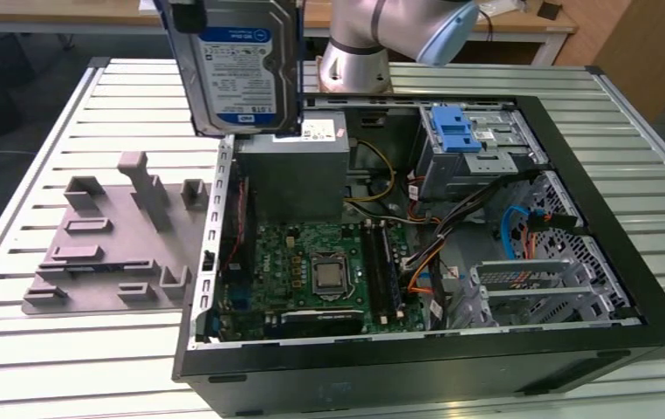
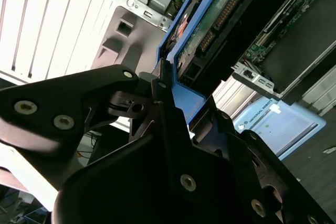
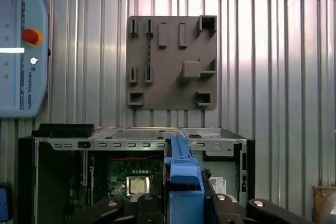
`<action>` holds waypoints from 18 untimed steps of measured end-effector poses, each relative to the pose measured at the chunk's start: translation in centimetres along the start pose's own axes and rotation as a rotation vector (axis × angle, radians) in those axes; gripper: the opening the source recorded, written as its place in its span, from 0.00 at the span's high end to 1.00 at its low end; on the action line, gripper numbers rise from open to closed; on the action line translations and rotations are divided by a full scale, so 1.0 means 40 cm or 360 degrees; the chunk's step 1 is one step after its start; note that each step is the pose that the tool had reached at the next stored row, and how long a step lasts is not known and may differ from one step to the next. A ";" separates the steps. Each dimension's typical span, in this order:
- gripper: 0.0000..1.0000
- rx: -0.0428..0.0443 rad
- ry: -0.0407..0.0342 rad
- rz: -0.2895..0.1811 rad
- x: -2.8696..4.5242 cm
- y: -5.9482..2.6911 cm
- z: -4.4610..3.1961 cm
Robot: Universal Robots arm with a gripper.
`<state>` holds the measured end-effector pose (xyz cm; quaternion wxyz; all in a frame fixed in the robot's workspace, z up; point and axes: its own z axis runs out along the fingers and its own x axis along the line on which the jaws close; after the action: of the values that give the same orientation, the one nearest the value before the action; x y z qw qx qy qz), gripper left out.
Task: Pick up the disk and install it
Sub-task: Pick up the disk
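A slatted metal counter (image 1: 30, 367) carries an open black computer case (image 1: 426, 371), lying on its side with its inside facing up, while the silver robot arm (image 1: 362, 52) stands at the far edge in the exterior view. On the counter beside the case, towards the exterior view's left, lies a grey moulded fixture plate (image 1: 99, 262) with raised blocks and slots. Inside the case, the green motherboard (image 1: 309, 262) covers the floor, a grey power-supply box (image 1: 291, 175) stands at the far wall, and a metal drive cage (image 1: 496, 150) with a blue latch sits in the far corner towards the exterior view's right.

The disk (image 1: 237, 70) hangs in the air, on edge with its white-and-blue label facing the exterior camera, above the case's wall nearest the fixture plate and just in front of the power-supply box. It touches neither the counter nor the case.

The tool (image 3: 182, 201) is clenched on the disk's blue carrier, with a black finger on either side of it in both wrist views.

Judged from this, the pick-up is done: the disk is off its resting place and carried. The installing is not yet done, as the disk is well apart from the drive cage.
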<state>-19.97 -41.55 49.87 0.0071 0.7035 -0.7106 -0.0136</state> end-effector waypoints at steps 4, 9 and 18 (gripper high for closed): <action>0.64 0.0000 0.0000 0.0000 0.003 -0.023 0.000; 0.64 0.0000 0.0000 0.0000 0.008 -0.054 -0.001; 0.64 0.0000 0.0000 0.0000 0.038 -0.102 0.001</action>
<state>-15.90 -43.11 49.71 0.0071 0.7035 -0.7106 -0.0136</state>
